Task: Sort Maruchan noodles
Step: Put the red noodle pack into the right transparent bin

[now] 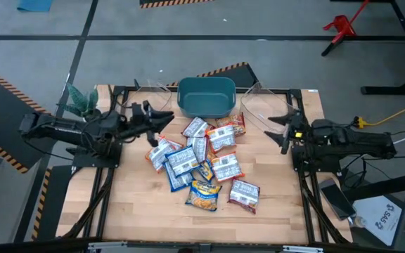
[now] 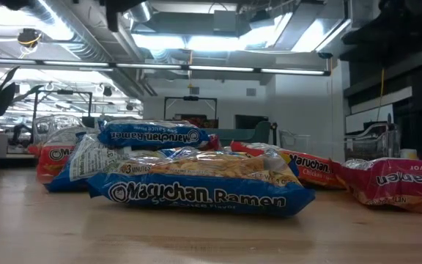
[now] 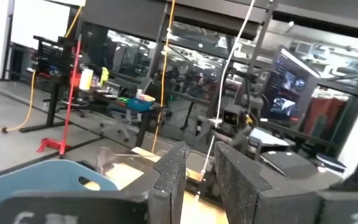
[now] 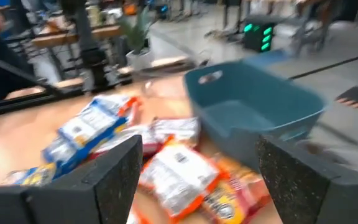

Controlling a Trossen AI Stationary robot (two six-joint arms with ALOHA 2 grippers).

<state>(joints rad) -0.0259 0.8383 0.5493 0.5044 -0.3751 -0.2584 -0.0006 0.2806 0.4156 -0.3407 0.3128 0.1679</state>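
Observation:
Several Maruchan noodle packets [image 1: 202, 161] lie flat in a loose, overlapping pile at mid-table: blue-white, orange-white, a yellow one [image 1: 204, 195] and a dark red one [image 1: 245, 193]. The low view shows the pile [image 2: 196, 187] from the side. My left gripper [image 1: 164, 123] hovers at the pile's left edge, fingers slightly apart [image 3: 199, 186], holding nothing. My right gripper [image 1: 281, 126] is to the right of the pile, wide open [image 4: 197, 180] and pointing toward the packets [image 4: 173, 168].
A teal bin [image 1: 206, 96] stands at the far edge behind the pile. A clear container sits on each side of it, left [image 1: 150, 90] and right [image 1: 262, 105]. A plant [image 1: 79, 102] stands at the far left corner. Bare wood lies along the near edge.

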